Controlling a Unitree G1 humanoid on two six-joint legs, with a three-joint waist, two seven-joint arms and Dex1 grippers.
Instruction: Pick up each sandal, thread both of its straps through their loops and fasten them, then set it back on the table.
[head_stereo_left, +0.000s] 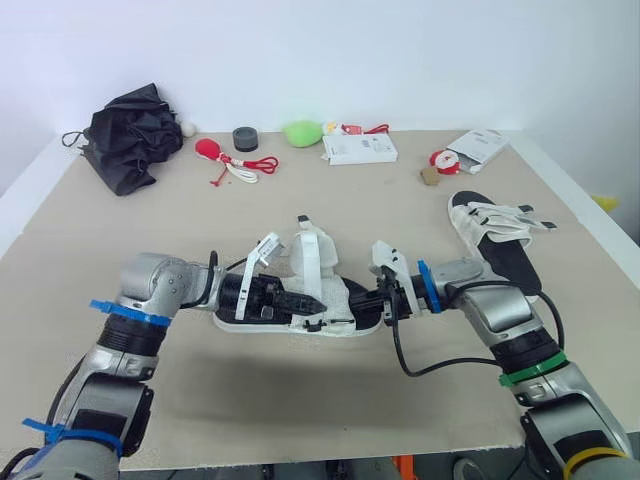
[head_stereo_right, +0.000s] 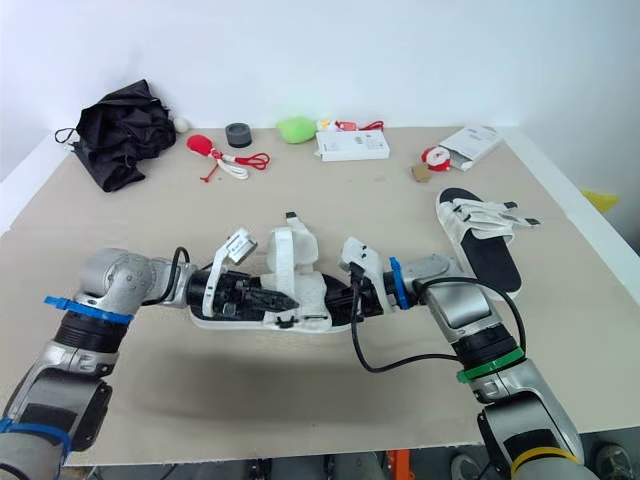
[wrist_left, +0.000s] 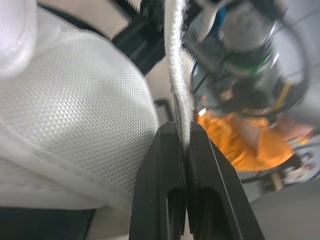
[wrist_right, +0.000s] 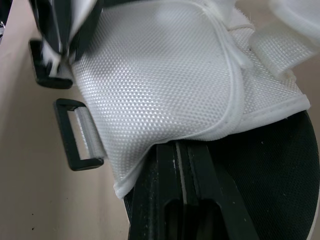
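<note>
— Table status?
— Sandal near centre: left pincer pinching its strap, right pincer pinching its right end. Loop empty.
— Outstanding?
— Threading and fastening; far-right sandal apparently pending.

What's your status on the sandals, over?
Left gripper shut on white strap. Right gripper shut on near sandal, tips under its mesh upper. Straps unfastened; second sandal on table, right side. Nothing blocking.
</note>
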